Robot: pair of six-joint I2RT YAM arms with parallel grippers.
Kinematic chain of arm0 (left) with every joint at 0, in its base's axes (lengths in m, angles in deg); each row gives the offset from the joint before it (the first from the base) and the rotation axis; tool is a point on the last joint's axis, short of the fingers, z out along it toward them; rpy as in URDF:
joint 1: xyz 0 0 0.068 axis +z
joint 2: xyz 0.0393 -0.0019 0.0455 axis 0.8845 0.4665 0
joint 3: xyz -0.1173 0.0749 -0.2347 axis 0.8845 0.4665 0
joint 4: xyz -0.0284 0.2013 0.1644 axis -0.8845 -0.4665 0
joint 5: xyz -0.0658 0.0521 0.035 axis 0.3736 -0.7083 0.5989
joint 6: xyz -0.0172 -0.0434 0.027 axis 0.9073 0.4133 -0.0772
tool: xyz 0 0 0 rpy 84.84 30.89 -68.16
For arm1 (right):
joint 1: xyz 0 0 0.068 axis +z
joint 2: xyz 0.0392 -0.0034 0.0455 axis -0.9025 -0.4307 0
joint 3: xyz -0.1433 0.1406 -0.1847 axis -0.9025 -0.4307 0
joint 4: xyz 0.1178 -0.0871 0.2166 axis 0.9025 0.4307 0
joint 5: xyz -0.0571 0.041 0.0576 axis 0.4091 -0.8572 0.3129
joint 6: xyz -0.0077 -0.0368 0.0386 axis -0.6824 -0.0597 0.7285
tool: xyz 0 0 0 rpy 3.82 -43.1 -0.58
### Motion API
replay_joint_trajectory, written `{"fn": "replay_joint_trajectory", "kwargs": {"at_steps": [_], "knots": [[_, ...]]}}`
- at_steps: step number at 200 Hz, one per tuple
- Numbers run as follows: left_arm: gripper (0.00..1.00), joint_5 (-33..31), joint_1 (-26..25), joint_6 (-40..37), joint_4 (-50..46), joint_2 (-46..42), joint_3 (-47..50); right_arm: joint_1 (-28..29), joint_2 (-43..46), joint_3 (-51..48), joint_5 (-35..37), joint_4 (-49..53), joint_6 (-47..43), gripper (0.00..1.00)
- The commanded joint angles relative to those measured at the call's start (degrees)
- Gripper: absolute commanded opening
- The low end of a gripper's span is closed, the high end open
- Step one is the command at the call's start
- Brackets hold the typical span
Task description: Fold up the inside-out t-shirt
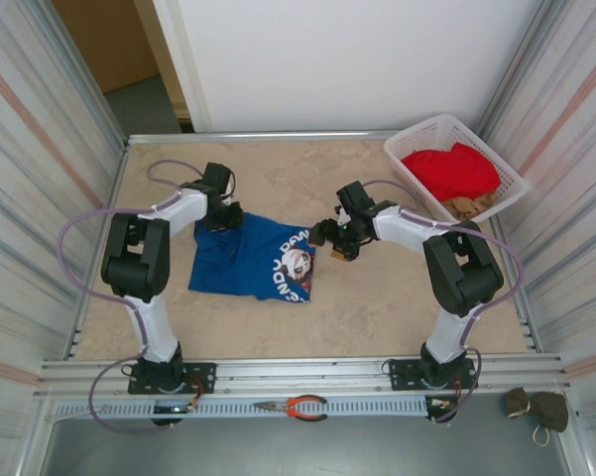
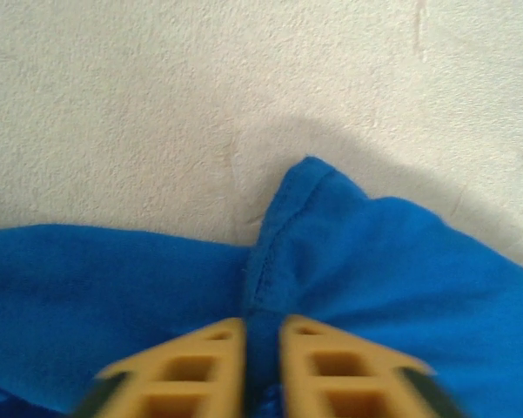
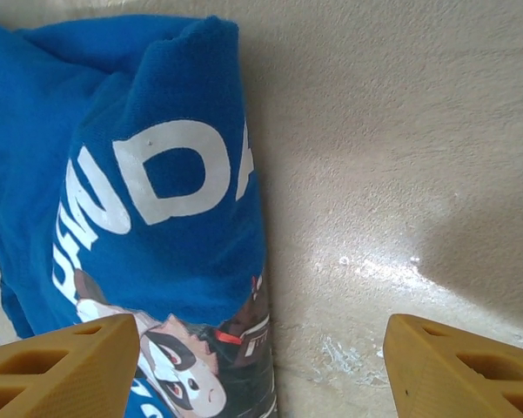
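Blue t-shirt [image 1: 248,260] sits folded on the bench [image 1: 307,178], long side running left to right, and we've got our left gripper [image 2: 261,326] pinched shut on its far-left corner while our right gripper [image 3: 261,348] hangs open just off the printed edge.

Free table [image 1: 278,169] ahead, basket [image 1: 415,130] seemingly aside

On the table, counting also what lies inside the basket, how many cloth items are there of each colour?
Blue: 1, the t-shirt
Red: 1, the garment in the basket
Tan: 1, the cloth in the basket
Total: 3
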Motion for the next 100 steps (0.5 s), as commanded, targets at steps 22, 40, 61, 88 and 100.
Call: {"fn": "replay_joint_trajectory", "kwargs": {"at_steps": [22,40,61,88,100], "knots": [[0.0,2.1,2.8,1.5,0.4,-12.2,3.2,-0.1,2.7,0.0,0.8,1.2,0.2,0.73],[0.0,4.5,5.4,2.9,-0.4,-18.3,5.9,-0.1,3.1,0.3,0.7,1.2,0.1,0.73],[0.0,8.4,10.4,3.7,0.3,-22.0,9.8,-0.1,3.4,1.0,0.7,1.2,0.2,0.74],[0.0,11.2,15.8,3.7,1.8,-20.2,12.0,0.4,1.5,2.8,1.1,1.4,0.2,0.75],[0.0,11.2,16.9,3.3,2.3,-17.6,11.8,0.9,0.3,3.7,1.3,1.4,0.2,0.75]]}}
